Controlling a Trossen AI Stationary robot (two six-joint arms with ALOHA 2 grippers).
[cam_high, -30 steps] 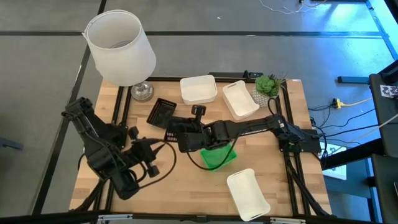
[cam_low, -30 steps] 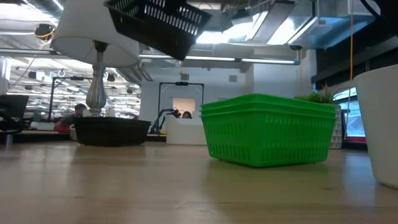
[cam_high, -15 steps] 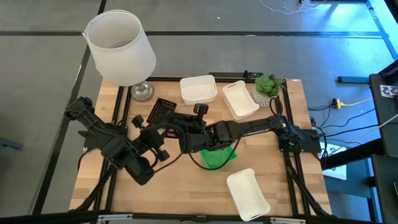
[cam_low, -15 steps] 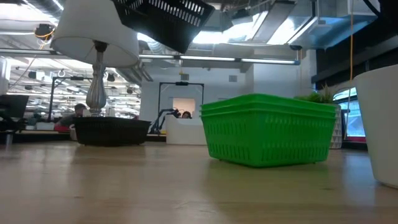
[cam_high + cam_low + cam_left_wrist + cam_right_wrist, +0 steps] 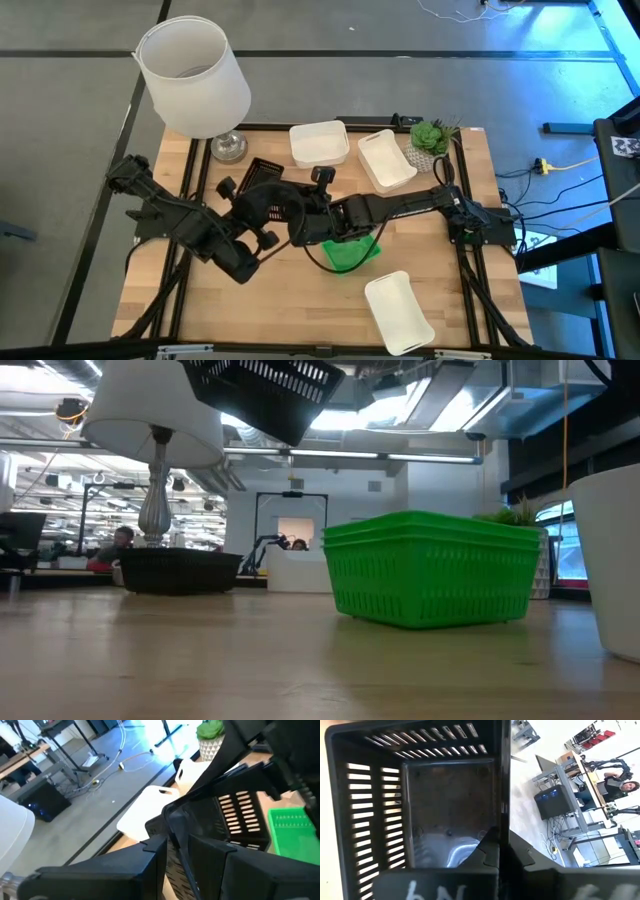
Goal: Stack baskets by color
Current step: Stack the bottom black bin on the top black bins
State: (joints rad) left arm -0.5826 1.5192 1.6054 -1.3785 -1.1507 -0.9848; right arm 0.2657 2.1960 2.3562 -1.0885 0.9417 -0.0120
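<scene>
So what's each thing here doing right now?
Right claw: shut on the raised black basket.
Left claw: around that basket's rim too.
Raised black basket: held in the air, tilted.
Other black basket: resting on the table.
Green baskets: stacked, upright.
White baskets: three, separate, unstacked.

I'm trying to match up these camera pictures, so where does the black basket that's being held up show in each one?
High view: black basket, centre-left, between both grippers.
Low view: top, left of centre, in the air.
Left wrist view: centre.
Right wrist view: fills the left half.
Shared landmark: green basket, below it.
</scene>
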